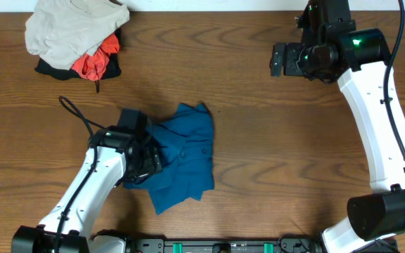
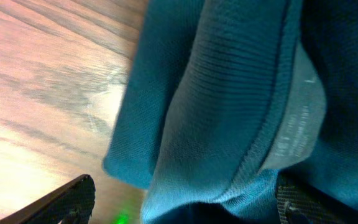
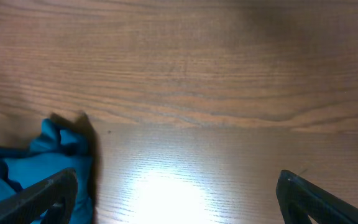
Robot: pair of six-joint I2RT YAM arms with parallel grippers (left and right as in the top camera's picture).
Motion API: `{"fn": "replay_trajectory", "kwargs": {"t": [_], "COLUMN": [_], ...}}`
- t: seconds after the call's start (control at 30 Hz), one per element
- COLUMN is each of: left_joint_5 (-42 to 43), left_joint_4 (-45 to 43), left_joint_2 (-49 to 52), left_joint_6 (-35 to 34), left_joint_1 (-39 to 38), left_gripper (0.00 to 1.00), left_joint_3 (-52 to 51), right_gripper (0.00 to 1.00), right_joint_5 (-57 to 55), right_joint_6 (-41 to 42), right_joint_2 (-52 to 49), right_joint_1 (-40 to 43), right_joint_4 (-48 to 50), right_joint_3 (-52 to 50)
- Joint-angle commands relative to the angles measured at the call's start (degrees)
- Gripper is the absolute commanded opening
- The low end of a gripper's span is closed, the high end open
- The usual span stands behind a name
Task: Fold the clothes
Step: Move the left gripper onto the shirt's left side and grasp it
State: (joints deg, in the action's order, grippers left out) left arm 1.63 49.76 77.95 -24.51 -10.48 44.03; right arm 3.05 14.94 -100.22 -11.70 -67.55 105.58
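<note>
The clothes include one teal-blue shirt (image 1: 185, 151), lying crumpled at the middle of the wooden table. My left gripper (image 1: 146, 158) is low over the shirt's left edge. In the left wrist view, folds of the shirt (image 2: 229, 93) with a grey neck label fill the middle and right of the frame. The left gripper (image 2: 185, 199) is open wide with cloth bunched between its jaws. Bare wood shows between the cloth and the left finger (image 2: 73, 199). My right gripper (image 1: 280, 60) hangs open at the far right over bare table. Its wrist view shows the gripper (image 3: 176, 186) empty, with the shirt (image 3: 17, 168) at lower left.
A pile of other garments sits at the back left: a beige one (image 1: 76, 24) on top, an orange-red one (image 1: 93, 63) and a black one (image 1: 48, 68) under it. A black cable (image 1: 76, 116) loops beside my left arm.
</note>
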Motion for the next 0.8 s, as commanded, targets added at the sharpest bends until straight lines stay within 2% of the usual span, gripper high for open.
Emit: {"fn": "replay_trajectory", "kwargs": {"t": [0.0, 0.33, 0.53, 0.7, 0.77], "left_joint_5": [6.1, 9.8, 9.8, 9.7, 9.4], "left_joint_4": [-1.7, -3.3, -3.4, -3.4, -3.4], "left_joint_2": [0.3, 0.3, 1.6, 1.7, 1.7], "left_joint_6": [4.3, 7.5, 7.5, 7.6, 7.5], "left_joint_1": [1.3, 1.5, 1.5, 1.5, 1.5], "left_gripper": [0.93, 0.92, 0.76, 0.72, 0.66], "left_joint_3": [-1.2, -1.2, -1.4, -1.4, -1.4], "right_gripper": [0.99, 0.99, 0.99, 0.99, 0.99], "right_joint_5": [0.2, 0.2, 0.2, 0.2, 0.2], "right_joint_6": [-1.4, -1.3, -1.3, -1.3, -1.3], "right_joint_2": [0.0, 0.0, 0.0, 0.0, 0.0], "right_joint_1": [0.0, -0.1, -0.1, -0.1, -0.1], "right_joint_4": [-0.4, -0.5, -0.7, -1.0, -1.0], "right_joint_3": [0.0, 0.0, 0.0, 0.0, 0.0]}}
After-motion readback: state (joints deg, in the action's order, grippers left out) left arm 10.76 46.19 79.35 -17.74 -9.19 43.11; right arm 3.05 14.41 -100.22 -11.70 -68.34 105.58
